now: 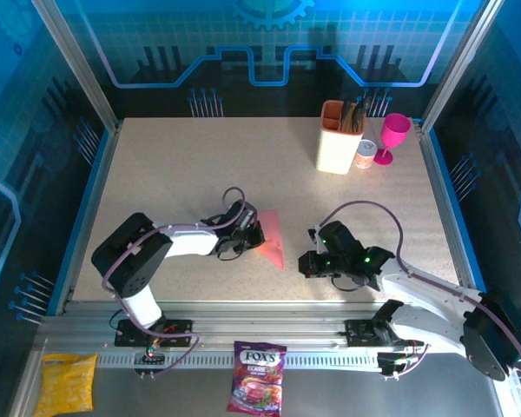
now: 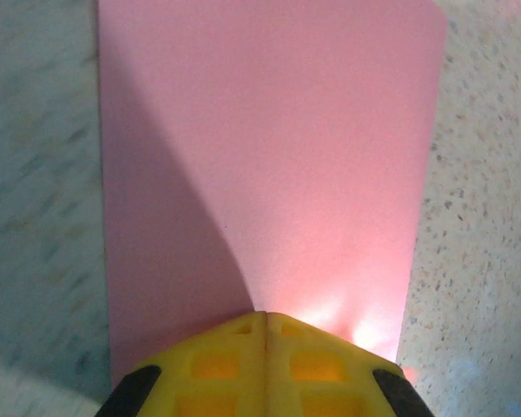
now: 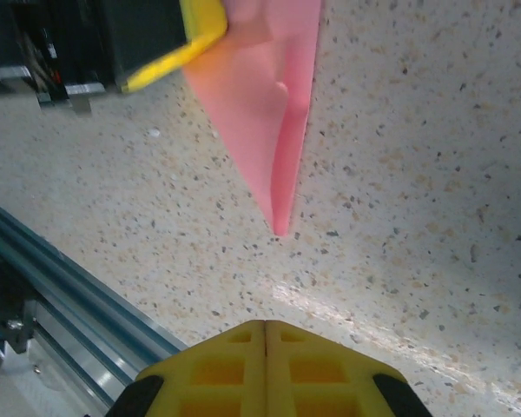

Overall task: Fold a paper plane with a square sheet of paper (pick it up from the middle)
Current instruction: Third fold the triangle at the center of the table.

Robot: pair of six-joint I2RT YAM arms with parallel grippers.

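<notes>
Salmon-pink pointed paper plane point(image 1: 271, 236) lies flat, nose toward five o'clock; left end effector point(image 2: 265, 328), closed together, touches its nine o'clock edge; right end effector point(image 3: 266, 337), also together, sits apart.

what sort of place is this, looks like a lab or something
Most likely a robot test cell or demo booth: a speckled table fenced by metal frame posts and blue printed panels, with a left arm and right arm bolted to a rail at its near edge.
</notes>
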